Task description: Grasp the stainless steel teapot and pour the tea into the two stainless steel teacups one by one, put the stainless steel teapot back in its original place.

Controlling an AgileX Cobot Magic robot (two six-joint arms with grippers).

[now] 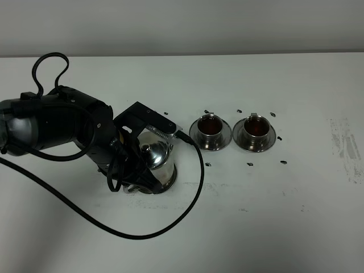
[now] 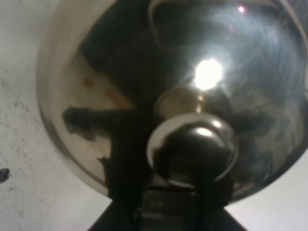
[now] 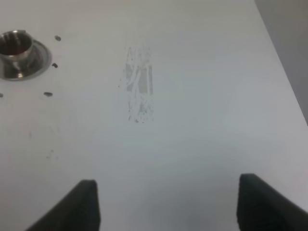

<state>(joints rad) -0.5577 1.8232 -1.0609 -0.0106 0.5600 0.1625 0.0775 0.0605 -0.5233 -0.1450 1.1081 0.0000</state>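
Note:
The stainless steel teapot stands upright on the table at the left, spout toward the cups. Its domed lid and knob fill the left wrist view. My left gripper is shut on the pot's handle, largely hidden under the black arm. The two stainless steel teacups sit on saucers to the right, each holding dark reddish-brown tea. The original place is hidden under the pot and arm. My right gripper hangs open over bare table, with one teacup far from it.
A black cable loops from the left arm across the table in front of the teapot. Small dark marks dot the table around the cups. A scuffed patch lies on the white tabletop at the right.

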